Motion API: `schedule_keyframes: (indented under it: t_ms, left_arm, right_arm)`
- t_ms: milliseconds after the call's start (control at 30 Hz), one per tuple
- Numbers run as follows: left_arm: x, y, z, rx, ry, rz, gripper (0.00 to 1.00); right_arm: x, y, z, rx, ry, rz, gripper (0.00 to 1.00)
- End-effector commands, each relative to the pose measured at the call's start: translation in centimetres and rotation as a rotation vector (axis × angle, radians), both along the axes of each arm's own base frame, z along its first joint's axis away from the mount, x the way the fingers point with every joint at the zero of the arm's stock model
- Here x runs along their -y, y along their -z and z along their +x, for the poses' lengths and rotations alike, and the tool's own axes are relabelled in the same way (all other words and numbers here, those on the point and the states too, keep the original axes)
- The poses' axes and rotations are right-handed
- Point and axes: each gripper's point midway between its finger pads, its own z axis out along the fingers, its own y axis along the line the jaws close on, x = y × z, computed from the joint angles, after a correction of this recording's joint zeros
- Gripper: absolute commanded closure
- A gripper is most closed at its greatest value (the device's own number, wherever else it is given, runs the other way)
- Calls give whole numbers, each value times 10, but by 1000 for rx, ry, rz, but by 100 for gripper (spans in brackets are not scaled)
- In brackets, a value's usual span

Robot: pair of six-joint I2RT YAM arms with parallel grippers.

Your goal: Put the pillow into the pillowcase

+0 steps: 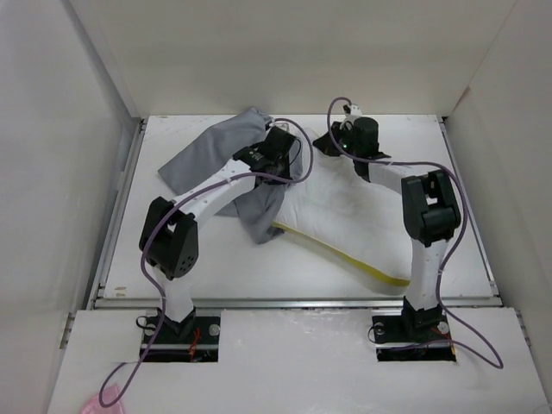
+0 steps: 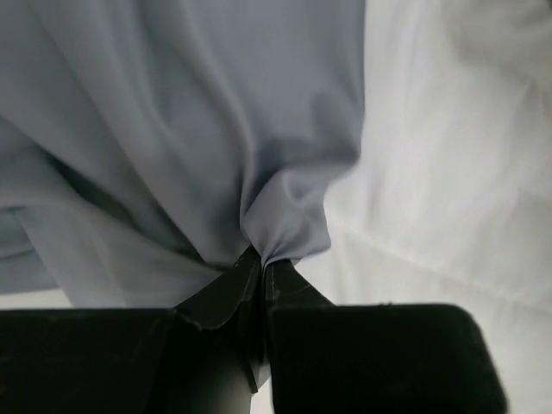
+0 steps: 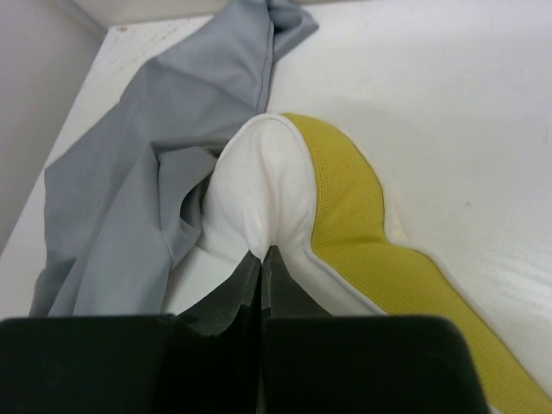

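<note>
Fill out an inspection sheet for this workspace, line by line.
Surface: flat white table top, metal rail along its near edge.
Job's things: plump rectangular white fabric pillow with a yellow edge band lies centre right, most of it uncovered; wrinkled thin grey fabric pillowcase is bunched at the far left, overlapping the pillow's left end.
Clutter: small pink object on the front ledge, identity unclear.
Grippers: left tool shut on a pillowcase fold; right tool shut on a pillow corner.
Cables: purple cables run along both arms, looping loose near the bases.
Surroundings: plain white walls on three sides.
</note>
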Motion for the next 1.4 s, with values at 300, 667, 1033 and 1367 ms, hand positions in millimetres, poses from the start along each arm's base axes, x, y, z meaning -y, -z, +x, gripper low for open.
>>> schedule_keyframes:
  t_ms: [300, 667, 1033, 1367]
  left_arm:
    - [14, -80, 50, 116, -18, -163, 83]
    - [-63, -68, -25, 87, -176, -42, 0]
    - [-60, 30, -155, -139, -41, -189, 3]
    - [-31, 85, -164, -186, -125, -151, 16]
  right_arm:
    - [-4, -53, -65, 171, -25, 86, 83]
    - [39, -59, -117, 184, 78, -395, 0]
    - [-34, 19, -266, -23, -270, -669, 0]
    - [-46, 58, -270, -92, -349, -735, 2]
